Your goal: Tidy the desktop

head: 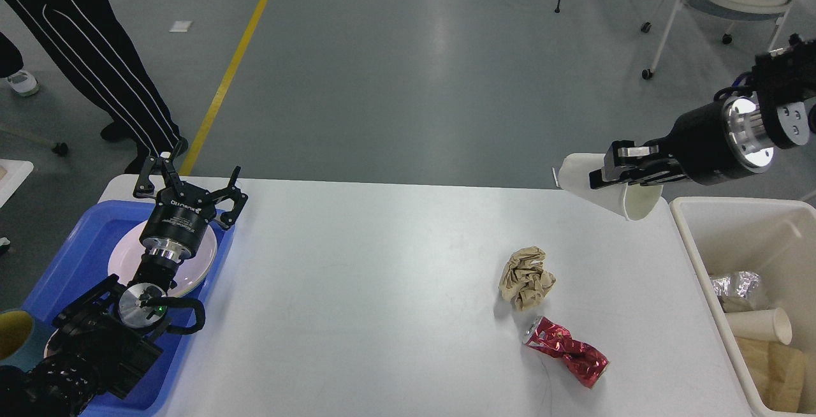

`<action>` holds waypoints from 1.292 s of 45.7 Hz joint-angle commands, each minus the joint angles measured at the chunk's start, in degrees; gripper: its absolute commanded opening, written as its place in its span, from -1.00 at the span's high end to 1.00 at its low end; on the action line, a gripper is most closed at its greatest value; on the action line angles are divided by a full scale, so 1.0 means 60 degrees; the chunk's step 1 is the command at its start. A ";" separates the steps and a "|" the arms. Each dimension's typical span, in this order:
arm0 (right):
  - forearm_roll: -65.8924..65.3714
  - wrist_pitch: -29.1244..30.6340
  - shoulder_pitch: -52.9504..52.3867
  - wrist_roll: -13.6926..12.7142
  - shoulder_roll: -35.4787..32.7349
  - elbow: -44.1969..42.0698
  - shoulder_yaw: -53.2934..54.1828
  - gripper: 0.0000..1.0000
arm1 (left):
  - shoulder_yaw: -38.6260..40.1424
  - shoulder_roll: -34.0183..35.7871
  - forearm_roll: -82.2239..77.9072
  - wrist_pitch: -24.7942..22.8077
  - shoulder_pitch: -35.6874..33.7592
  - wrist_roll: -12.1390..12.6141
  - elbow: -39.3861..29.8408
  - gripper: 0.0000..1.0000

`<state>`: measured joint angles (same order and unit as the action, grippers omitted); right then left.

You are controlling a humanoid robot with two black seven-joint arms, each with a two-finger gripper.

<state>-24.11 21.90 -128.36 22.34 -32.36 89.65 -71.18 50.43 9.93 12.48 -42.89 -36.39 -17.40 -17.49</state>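
From the head view, the right gripper (628, 171) hangs above the far right corner of the desktop (382, 277), its fingers clamped on a white paper cup (605, 189) that lies tilted, closed base to the left and open mouth down and to the right, toward the off-white bin (692, 238) standing just beside the table's right edge. The bin lies to the right of and nearer than the cup (foil and another paper cup already sit inside it), so my judgement is that a drop calls for the arm to carry rightward before the jaws part. The left gripper (186, 182) stands spread wide and empty over a white plate (201, 261) in the blue tray (83, 251) at the table's left end. A crumpled brown paper ball (526, 277) and a crushed red wrapper (566, 351), its long axis running upper-left to lower-right, lie on the right half of the desktop, far nearer the right arm.
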 commanded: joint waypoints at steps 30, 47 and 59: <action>0.2843 -0.2902 0.5247 -0.0105 -0.1448 -0.4452 -0.1803 1.00 | 0.0003 0.0000 0.0000 -0.0001 0.0000 0.0000 0.0001 -0.99; 0.8206 -0.6989 1.0902 -0.0588 -0.0702 -0.6751 -0.1526 1.00 | -0.0011 0.0000 0.0000 -0.0001 0.0000 0.0000 0.0001 -0.99; 0.9073 -0.7679 1.3849 -0.0691 0.0206 -0.9522 0.0774 -1.00 | 0.0003 0.0000 0.0015 -0.0001 0.0000 0.0000 0.0001 -0.99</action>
<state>30.81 -23.83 -50.03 18.06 -32.77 35.92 -72.18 50.42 9.93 12.55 -42.89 -36.39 -17.40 -17.49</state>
